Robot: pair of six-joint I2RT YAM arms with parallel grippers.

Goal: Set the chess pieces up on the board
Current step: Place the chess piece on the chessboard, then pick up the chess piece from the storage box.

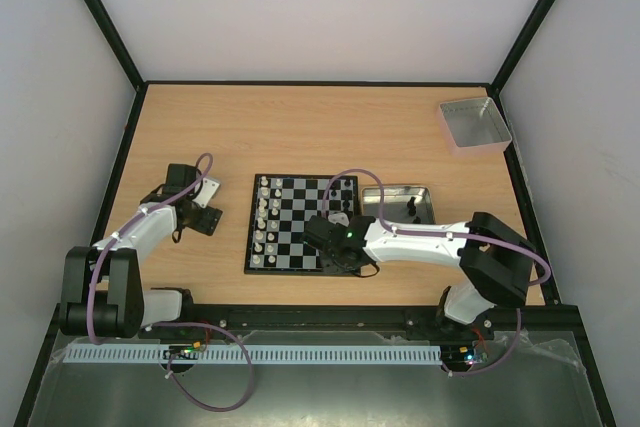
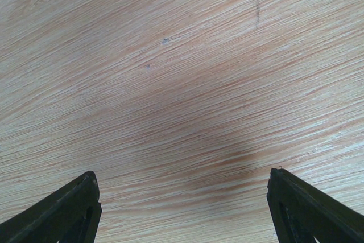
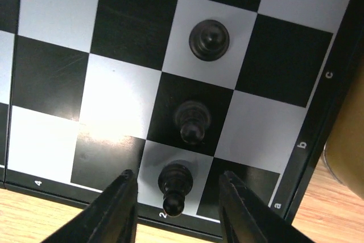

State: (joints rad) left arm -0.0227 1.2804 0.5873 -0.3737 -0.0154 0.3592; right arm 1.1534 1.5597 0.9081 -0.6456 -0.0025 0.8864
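The board (image 1: 300,209) lies mid-table, with whitish pieces (image 1: 263,222) lined up along its left side. My right gripper (image 1: 338,239) hovers over the board's near right corner. In the right wrist view its fingers (image 3: 122,209) stand open on either side of a black pawn (image 3: 175,189), with a gap on each side. That pawn stands upright on a white square of the board (image 3: 54,9). Three more black pawns (image 3: 191,122) (image 3: 209,39) stand in the same line beyond it. My left gripper (image 1: 205,209) (image 2: 183,183) is open over bare wood, left of the board.
A silver-grey tin (image 1: 397,202) (image 3: 347,135) sits right of the board with a dark piece in it. A grey square tray (image 1: 474,124) stands at the far right corner. Black frame posts and white walls enclose the table.
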